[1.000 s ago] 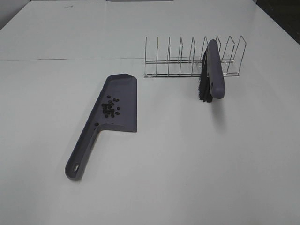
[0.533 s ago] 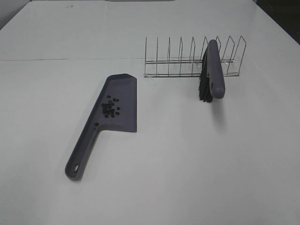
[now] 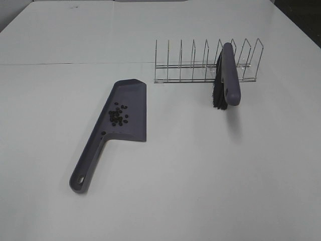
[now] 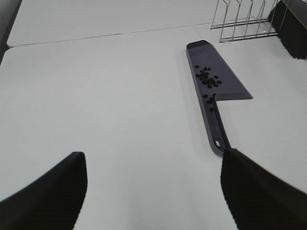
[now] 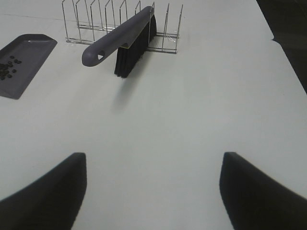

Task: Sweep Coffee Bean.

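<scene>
Lying flat on the white table (image 3: 210,170), the purple-grey dustpan (image 3: 130,103) holds the coffee beans (image 3: 118,116): a tight cluster of small dark ovals on its pan, gathered toward the end where the pan narrows into the handle. One or two beans sit slightly apart from the cluster, right at the neck of the handle. The handle points toward the near edge of the table and ends in a hanging hole. No beans are visible on the bare table around the pan.

Behind and to the right stands a wire rack (image 3: 200,63) of upright metal dividers. A brush (image 3: 228,75) with a purple-grey back and black bristles rests in one of its slots toward the right end, its handle end sticking out in front of the rack above the table. The other slots hold nothing.

Neither gripper appears in the high view. The left gripper (image 4: 153,191) hangs over bare table with its jaws spread wide and nothing between them, the dustpan's handle tip just beyond one finger. The right gripper (image 5: 153,191) is likewise wide apart and empty, well short of the brush.
</scene>
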### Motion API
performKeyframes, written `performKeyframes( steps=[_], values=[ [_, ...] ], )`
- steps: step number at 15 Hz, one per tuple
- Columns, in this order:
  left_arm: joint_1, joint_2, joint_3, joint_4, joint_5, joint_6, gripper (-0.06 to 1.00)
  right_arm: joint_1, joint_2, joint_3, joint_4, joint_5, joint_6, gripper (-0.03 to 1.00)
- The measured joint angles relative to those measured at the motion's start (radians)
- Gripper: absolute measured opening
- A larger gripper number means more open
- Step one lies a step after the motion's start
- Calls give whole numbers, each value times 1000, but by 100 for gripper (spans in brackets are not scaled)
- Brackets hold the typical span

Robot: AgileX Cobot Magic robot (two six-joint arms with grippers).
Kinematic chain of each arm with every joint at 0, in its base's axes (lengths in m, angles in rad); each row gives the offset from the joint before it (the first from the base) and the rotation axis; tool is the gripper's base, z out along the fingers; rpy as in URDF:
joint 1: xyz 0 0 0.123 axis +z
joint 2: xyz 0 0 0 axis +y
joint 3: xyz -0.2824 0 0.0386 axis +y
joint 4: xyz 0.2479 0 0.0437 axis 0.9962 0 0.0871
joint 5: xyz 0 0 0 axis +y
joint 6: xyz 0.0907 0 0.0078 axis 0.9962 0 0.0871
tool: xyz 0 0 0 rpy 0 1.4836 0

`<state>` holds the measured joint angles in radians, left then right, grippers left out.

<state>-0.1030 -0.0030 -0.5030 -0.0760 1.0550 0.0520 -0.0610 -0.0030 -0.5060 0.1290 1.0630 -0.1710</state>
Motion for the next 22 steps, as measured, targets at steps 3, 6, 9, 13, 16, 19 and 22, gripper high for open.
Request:
performKeyframes(
  steps=[3,6,9,13,16,19,22],
  values=[
    [6,0,0,0,0,0,73,0,0,0,12,0,0,68],
    [6,0,0,0,0,0,73,0,0,0,12,0,0,68],
    [6,0,0,0,-1,0,73,0,0,0,12,0,0,68],
    [6,0,0,0,-1,0,73,0,0,0,12,0,0,68],
    [6,0,0,0,-1,0,73,0,0,0,12,0,0,68],
    [6,0,0,0,-2,0,73,0,0,0,12,0,0,68],
    [10,0,0,0,-4,0,73,14,0,0,14,0,0,68]
  ],
)
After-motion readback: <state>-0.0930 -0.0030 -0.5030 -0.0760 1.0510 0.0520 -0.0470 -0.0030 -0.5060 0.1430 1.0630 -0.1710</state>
